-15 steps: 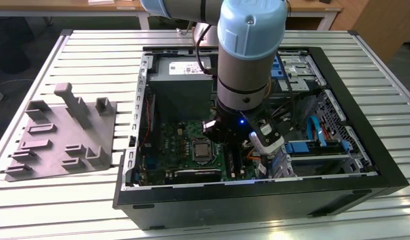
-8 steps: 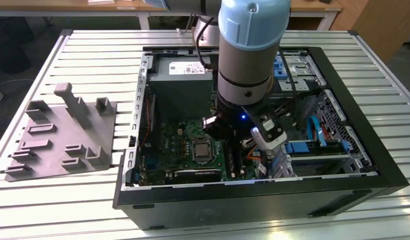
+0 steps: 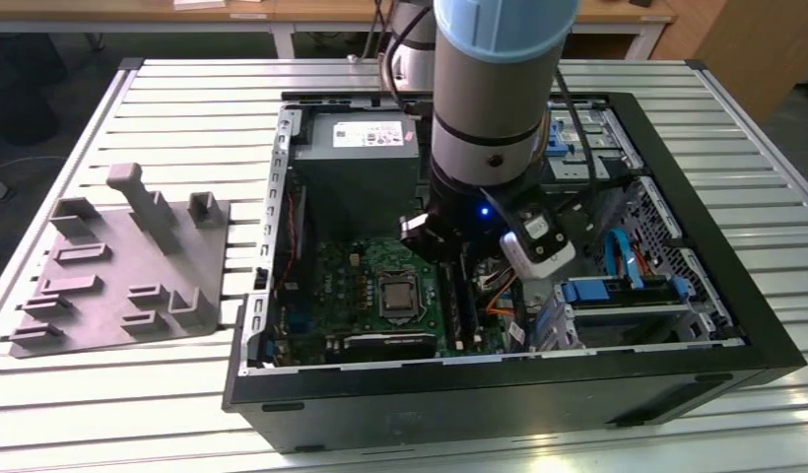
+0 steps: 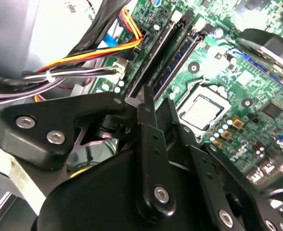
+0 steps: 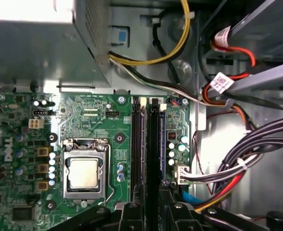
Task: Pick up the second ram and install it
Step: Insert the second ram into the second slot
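Pincer fingers (image 4: 143,103) sit slightly apart over the long black memory slots of a green motherboard (image 5: 91,120), deep inside an open computer case (image 3: 509,394). In the first wrist view, the second ram (image 5: 154,144) stands edge-on in the slot running straight out from the fingertips, a thin dark strip; whether the fingers pinch its top edge or only press on it I cannot tell. Just beside it lies a twin dark strip in the neighbouring slot. To one side of the pincer is a silver processor (image 5: 82,173) in its metal frame; to the other side, bundles of black, red and yellow cables (image 5: 242,163).

In the exterior view, the case lies flat on a white slatted metal table (image 3: 155,394), with the grey arm (image 3: 497,89) reaching down into it. Well apart from the pincer, toward the exterior view's left, rests a grey moulded tray (image 3: 121,276). Behind the table stand wooden desks (image 3: 325,12) on a dark floor.
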`<state>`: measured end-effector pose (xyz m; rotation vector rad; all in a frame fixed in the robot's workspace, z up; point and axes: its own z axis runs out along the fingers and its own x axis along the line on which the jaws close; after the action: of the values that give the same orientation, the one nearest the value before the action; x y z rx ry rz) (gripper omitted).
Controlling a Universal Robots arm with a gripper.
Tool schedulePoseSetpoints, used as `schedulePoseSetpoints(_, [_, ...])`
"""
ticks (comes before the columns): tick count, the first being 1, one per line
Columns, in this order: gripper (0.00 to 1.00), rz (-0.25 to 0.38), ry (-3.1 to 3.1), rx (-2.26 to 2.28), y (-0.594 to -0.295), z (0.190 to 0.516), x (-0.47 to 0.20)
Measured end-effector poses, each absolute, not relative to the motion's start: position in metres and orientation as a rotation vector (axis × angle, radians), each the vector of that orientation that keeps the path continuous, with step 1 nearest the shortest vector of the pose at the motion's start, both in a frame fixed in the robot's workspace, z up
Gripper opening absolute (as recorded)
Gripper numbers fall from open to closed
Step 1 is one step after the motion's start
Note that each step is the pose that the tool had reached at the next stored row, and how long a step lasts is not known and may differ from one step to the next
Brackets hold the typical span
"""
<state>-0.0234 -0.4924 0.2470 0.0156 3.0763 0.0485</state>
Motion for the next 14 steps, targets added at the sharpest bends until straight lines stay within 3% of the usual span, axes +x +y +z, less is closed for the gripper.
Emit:
schedulePoseSetpoints(3, [0.2,0.049,3.076,0.016,-0.4913,0.2511,-0.0234])
schedulePoseSetpoints(4, [0.1,0.048,3.076,0.016,-0.4903,0.2545,-0.0234])
schedulePoseSetpoints(14, [0.1,0.049,3.076,0.016,-0.49,0.2578,-0.0234])
